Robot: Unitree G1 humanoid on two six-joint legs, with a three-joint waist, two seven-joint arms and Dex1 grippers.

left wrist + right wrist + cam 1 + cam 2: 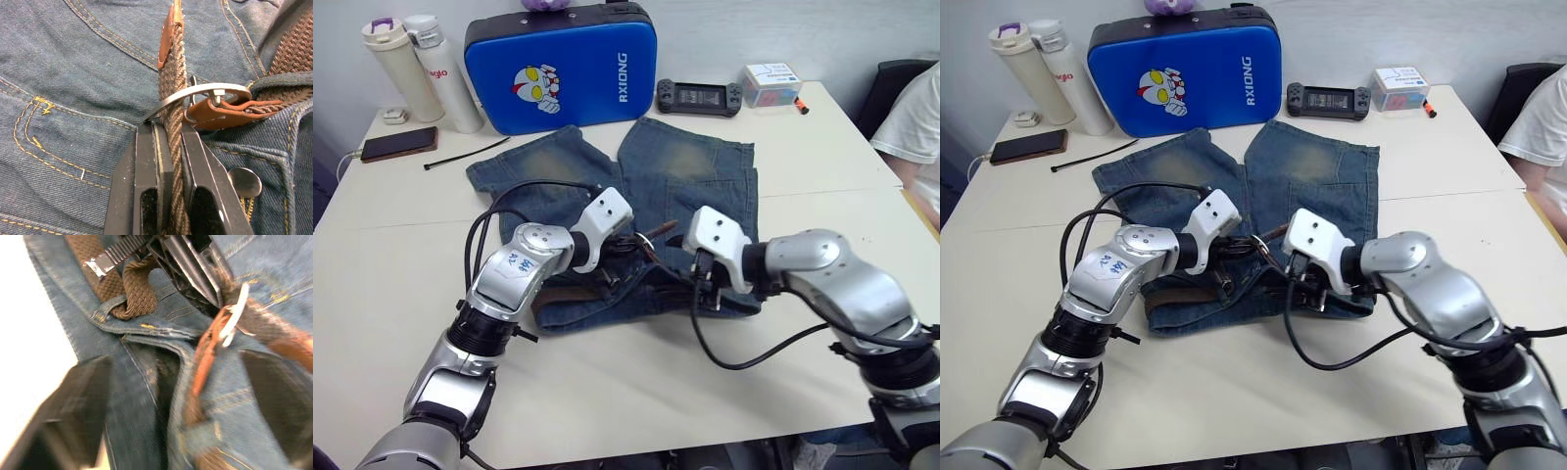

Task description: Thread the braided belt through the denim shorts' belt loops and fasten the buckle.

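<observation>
Our left tool (168, 147) pinches the brown braided belt (172, 88) inside the silver metal buckle (205, 93); right tool (176, 401) gapes empty. We should draw the strap straight, then seat the prong.

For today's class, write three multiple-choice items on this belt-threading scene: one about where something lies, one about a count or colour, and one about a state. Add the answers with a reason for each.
1. Where does the blue case stand?
A. On the table beyond the denim shorts
B. On top of the shorts
C. Beside the robot's right elbow

2. How many bottles stand next to the case?
A. One
B. Two
C. Four

3. What is the left gripper doing?
A. Hanging open above the phone
B. Gripping the cable tie
C. Clamping the braided belt

Answers:
1 A: the blue case stands behind the denim shorts, at the table's far edge.
2 B: two bottles stand together on the case's left.
3 C: the left gripper has its jaws shut on the braided belt, where it passes through the buckle.
</observation>
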